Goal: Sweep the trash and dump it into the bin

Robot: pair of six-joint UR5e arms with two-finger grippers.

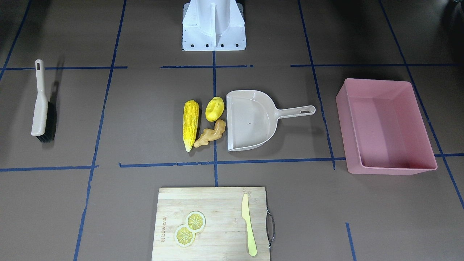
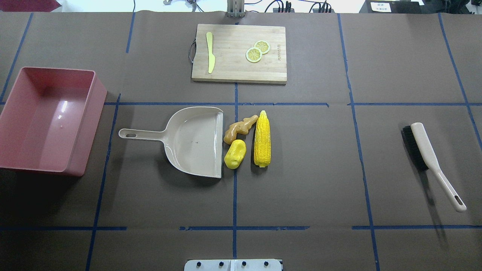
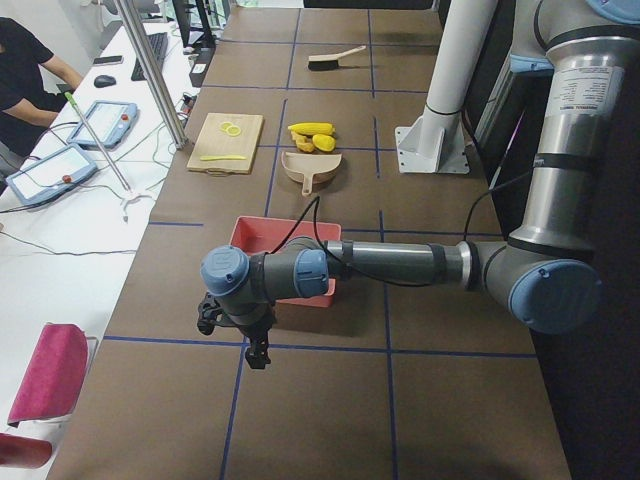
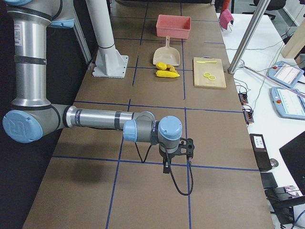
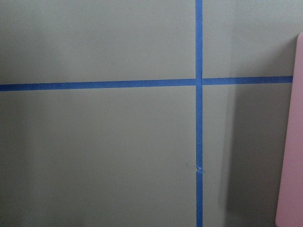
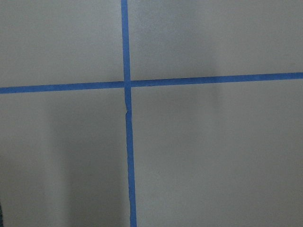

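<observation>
The trash lies together mid-table: a yellow corn cob point(image 1: 191, 123) point(image 2: 262, 138), a rounded yellow lump point(image 1: 214, 108) point(image 2: 235, 153) and a tan ginger root point(image 1: 212, 133) point(image 2: 239, 128), right at the open mouth of the beige dustpan point(image 1: 253, 119) point(image 2: 192, 141). The pink bin point(image 1: 384, 127) point(image 2: 41, 116) stands with nothing in it beyond the dustpan's handle. My left gripper point(image 3: 255, 355) hangs over bare table just past the bin's outer side; its wrist view catches the bin's edge point(image 5: 291, 142). My right gripper point(image 4: 167, 168) hovers over bare table at the opposite end. I cannot tell whether either is open.
A beige brush point(image 1: 41, 103) point(image 2: 429, 156) with black bristles lies on the right arm's side. A wooden cutting board point(image 1: 217, 217) point(image 2: 233, 64) at the far edge carries two lemon slices point(image 2: 258, 51) and a pale knife point(image 2: 210, 52). The white robot base point(image 1: 214, 25) stands at the near edge.
</observation>
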